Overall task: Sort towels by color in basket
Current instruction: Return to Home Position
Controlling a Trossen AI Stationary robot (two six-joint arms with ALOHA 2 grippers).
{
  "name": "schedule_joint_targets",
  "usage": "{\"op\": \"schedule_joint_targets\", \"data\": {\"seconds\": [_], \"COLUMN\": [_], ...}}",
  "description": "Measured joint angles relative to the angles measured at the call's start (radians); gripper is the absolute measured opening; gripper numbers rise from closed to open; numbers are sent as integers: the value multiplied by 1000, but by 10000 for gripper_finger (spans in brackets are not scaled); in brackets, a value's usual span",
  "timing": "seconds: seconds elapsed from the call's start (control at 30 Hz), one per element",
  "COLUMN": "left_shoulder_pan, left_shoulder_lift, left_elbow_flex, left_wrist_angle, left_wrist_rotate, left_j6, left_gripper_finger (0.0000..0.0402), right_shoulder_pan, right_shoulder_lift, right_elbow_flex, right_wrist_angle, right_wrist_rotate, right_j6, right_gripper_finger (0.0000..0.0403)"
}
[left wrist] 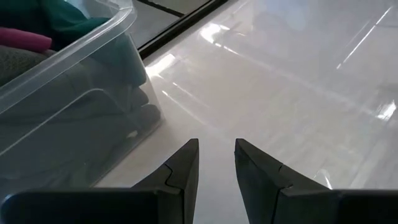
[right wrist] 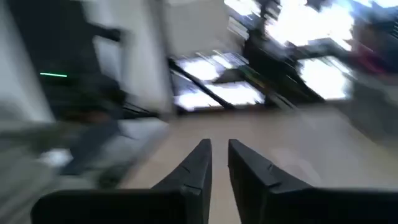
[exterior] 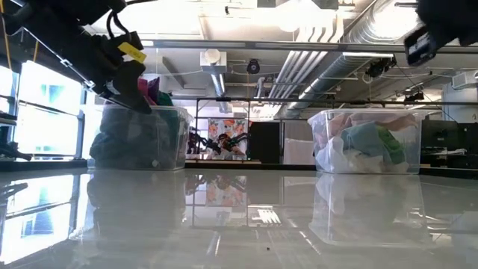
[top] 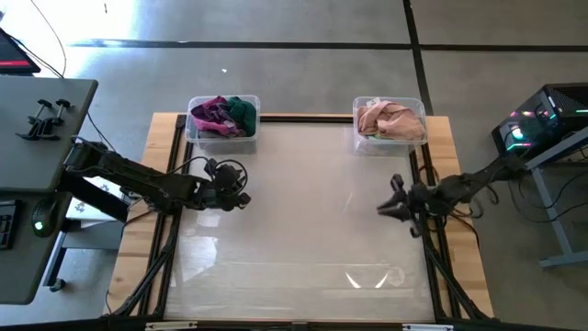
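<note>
Two clear plastic baskets stand at the table's far edge. The left basket (top: 223, 136) holds magenta, purple and dark green towels (top: 225, 112); the left wrist view shows its wall (left wrist: 74, 106) close by. The right basket (top: 390, 140) holds peach-pink towels (top: 390, 119), and through its wall pale teal and white cloths (exterior: 370, 142) show. My left gripper (top: 246, 199) (left wrist: 216, 152) hovers near that left basket, fingers close together and holding nothing. My right gripper (top: 379, 210) (right wrist: 219, 152) hangs over the table's right part, also shut and holding nothing.
The glossy white tabletop (top: 303, 221) lies between the two arms, ringed by a black frame and a wooden border (top: 459, 267). A grey desk with gear (top: 41, 119) stands to the left. A computer with lights (top: 542, 119) stands to the right.
</note>
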Motion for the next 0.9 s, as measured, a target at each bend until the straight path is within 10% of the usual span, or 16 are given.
{"op": "schedule_joint_targets", "data": {"seconds": [0.13,0.9], "left_shoulder_pan": [0,266], "left_shoulder_lift": [0,-225], "left_elbow_flex": [-1,-125], "left_wrist_angle": [4,500], "left_wrist_rotate": [1,428], "left_j6": [35,512], "left_gripper_finger": [90,90], "right_shoulder_pan": [0,-3], "right_shoulder_lift": [-67,-187], "right_elbow_flex": [-104,-143], "right_wrist_angle": [171,6], "right_wrist_rotate": [-137,14], "right_j6": [-98,-132], "right_gripper_finger": [16,1]}}
